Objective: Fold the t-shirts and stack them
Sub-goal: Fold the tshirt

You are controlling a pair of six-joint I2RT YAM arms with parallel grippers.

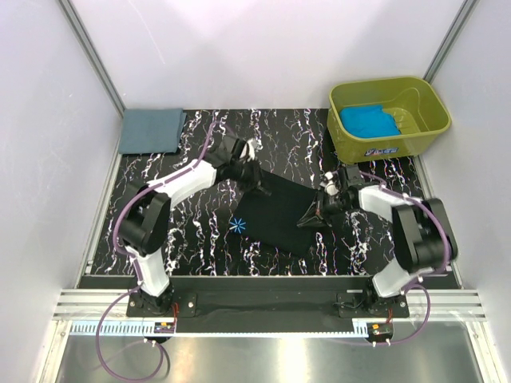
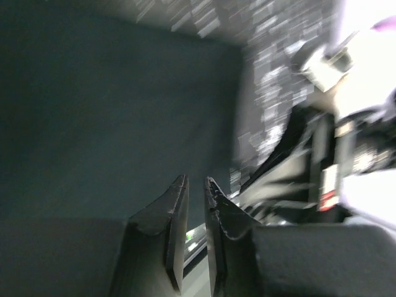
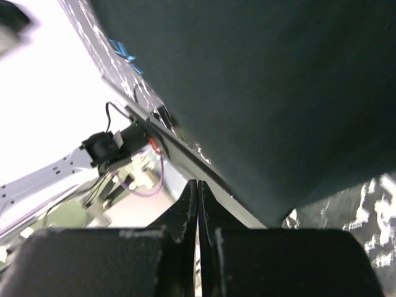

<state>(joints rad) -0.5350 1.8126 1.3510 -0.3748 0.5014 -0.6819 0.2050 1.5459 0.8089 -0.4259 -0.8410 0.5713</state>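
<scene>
The black t-shirt (image 1: 275, 211) lies folded flat in the middle of the marbled table (image 1: 184, 231). My left gripper (image 1: 257, 182) hovers at its far left corner. In the left wrist view the left gripper (image 2: 196, 180) has its jaws a narrow gap apart, with nothing between them, over the black cloth (image 2: 111, 111). My right gripper (image 1: 310, 219) is at the shirt's right edge. There the right gripper (image 3: 197, 182) is shut and empty, just off the black shirt (image 3: 278, 93). A slate grey-blue t-shirt (image 1: 150, 130) lies folded at the back left. A turquoise t-shirt (image 1: 367, 121) sits in the tub.
The olive-green tub (image 1: 435, 108) stands at the back right corner. A small blue star mark (image 1: 237, 225) is on the tabletop just left of the black shirt. White walls close in the table on three sides.
</scene>
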